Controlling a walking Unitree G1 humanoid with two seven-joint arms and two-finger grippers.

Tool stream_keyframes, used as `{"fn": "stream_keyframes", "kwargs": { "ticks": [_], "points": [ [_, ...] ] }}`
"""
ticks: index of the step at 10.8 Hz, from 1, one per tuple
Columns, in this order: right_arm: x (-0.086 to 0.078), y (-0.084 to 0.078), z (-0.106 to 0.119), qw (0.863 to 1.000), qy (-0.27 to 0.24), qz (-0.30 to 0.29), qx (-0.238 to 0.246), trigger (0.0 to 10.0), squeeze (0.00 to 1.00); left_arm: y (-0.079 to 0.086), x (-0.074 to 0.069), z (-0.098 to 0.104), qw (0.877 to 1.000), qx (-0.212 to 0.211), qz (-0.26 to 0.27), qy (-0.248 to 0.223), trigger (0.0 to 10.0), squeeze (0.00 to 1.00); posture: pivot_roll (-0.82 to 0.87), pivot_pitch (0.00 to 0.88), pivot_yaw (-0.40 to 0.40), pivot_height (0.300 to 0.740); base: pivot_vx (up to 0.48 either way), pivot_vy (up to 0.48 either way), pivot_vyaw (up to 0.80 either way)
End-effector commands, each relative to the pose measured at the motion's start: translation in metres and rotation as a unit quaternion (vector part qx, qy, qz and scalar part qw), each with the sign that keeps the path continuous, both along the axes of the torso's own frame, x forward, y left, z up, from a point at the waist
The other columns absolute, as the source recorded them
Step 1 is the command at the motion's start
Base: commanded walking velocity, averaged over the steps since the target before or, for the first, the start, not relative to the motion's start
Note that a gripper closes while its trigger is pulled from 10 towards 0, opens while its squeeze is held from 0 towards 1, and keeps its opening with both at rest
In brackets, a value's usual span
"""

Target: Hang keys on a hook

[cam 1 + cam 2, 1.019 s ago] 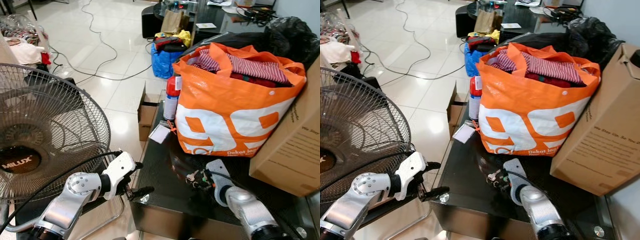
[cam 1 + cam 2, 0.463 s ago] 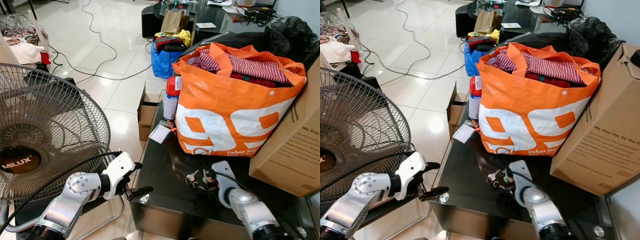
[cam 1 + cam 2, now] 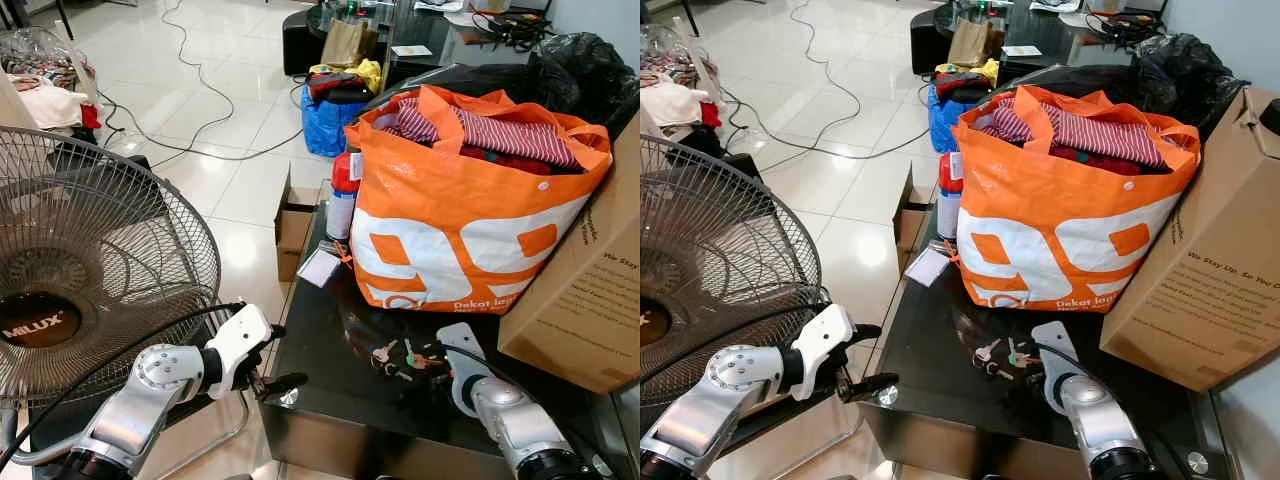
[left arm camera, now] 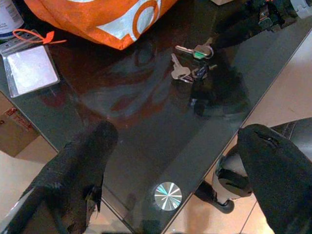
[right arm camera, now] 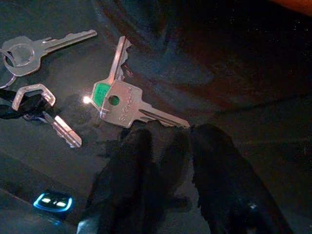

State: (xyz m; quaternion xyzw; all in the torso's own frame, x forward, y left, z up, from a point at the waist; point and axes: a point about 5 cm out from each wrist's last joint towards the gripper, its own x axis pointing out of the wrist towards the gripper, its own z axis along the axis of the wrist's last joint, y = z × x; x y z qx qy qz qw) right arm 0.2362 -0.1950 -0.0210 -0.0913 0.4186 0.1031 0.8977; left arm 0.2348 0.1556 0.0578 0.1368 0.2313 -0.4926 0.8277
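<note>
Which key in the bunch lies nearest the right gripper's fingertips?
The square-headed key lying over the green-marked one, just ahead of the right gripper; the round-headed key and the black-corded one lie farther off.
</note>
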Motion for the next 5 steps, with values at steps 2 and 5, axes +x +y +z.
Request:
{"fn": "stream_keyframes", "kwargs": {
  "ticks": [2, 5],
  "points": [
    [0.002, -0.003, 0.007, 1.000, -0.015, 0.000, 0.017, 10.0, 0.00, -0.004, 0.001, 0.002, 1.000, 0.001, -0.012, -0.007, 10.0, 0.00, -0.02, 0.000, -0.037, 0.740, 0.000, 0.000, 0.00],
    [0.003, 0.018, 0.017, 0.994, -0.040, 0.013, 0.103, 10.0, 0.00, -0.005, -0.001, 0.005, 1.000, -0.001, -0.014, -0.008, 10.0, 0.00, -0.02, 0.000, -0.037, 0.740, 0.000, 0.000, 0.00]
  ]
}}
